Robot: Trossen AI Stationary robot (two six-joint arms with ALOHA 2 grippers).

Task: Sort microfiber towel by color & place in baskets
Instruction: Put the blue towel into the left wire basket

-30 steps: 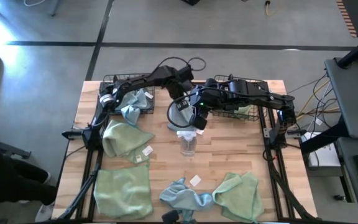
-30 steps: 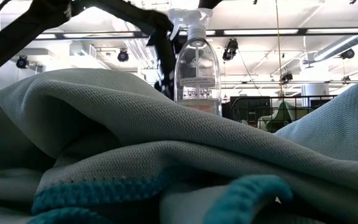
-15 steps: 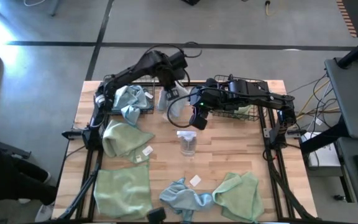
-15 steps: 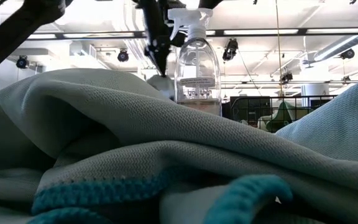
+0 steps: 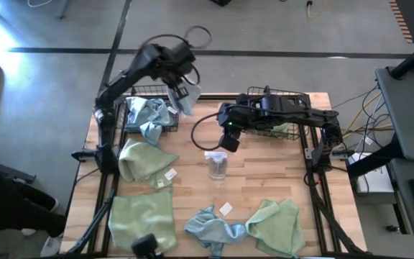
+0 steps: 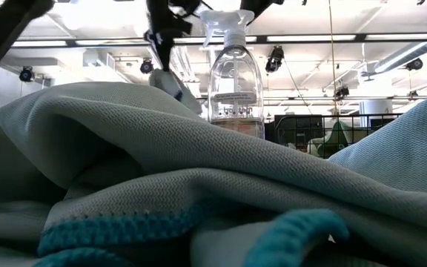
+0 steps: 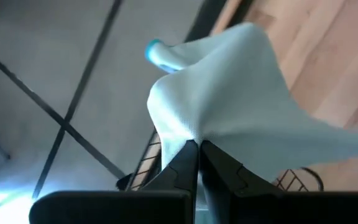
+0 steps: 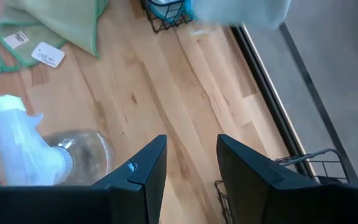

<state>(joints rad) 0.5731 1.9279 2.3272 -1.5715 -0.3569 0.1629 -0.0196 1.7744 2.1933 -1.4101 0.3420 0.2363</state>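
Note:
My left gripper is raised over the right far corner of the left basket and is shut on a light blue towel. That black wire basket holds light blue towels. A pale green towel lies in the right basket. My right gripper hovers open between the baskets, above the table. More pale green towels and a light blue towel lie on the table. My left gripper pinches a bunched fold of the light blue towel between its two fingers, which slant downward. The towel hangs slack from the fingers, lifted clear of the table; in the low view its lower end dangles under the gripper.
A clear spray bottle stands mid-table, just nearer than my right gripper, and shows in the right wrist view as the bottle. Bare wood lies to the bottle's right. A towel heap fills the low view's foreground.
My left gripper has risen and gone toward the table's far left, from beside my right gripper to the left basket's corner, tipping less steeply downward. The light blue towel, which lay bunched on the table, has been lifted clear and now hangs from the fingers.

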